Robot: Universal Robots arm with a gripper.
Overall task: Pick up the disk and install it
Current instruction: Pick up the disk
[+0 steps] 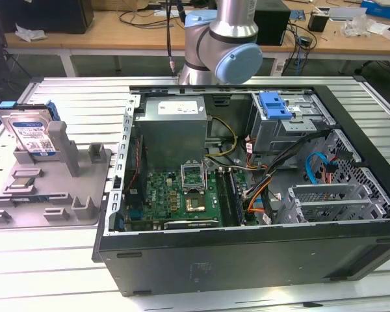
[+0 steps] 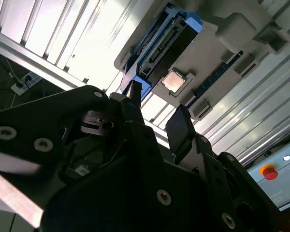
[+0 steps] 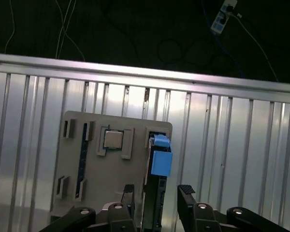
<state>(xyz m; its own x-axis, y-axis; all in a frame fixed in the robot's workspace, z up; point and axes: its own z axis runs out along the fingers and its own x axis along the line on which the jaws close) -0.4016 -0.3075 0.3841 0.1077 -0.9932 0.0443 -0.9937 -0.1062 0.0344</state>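
Hangs open in the first wrist view: gripper (image 3: 156, 189), its two black, blocky fingers (image 3: 185, 193) spread either side of the disk (image 3: 153, 208), with a narrow gap on each flank, clasping nothing. Stands on edge in a slot of the grey moulded tray (image 3: 106, 179): a flat slab framed by a glossy blue plastic rail. Holds, just beside, a small square metallic chip (image 3: 113, 139) in a shallow recess. Rests on the ribbed, bright aluminium table (image 3: 232, 159). Sits, in the exterior view, at that view's left, close beside the open black computer case (image 1: 247, 260) with its green motherboard (image 1: 175, 192); over the case's far edge, the smooth grey-and-blue arm (image 1: 224, 55).
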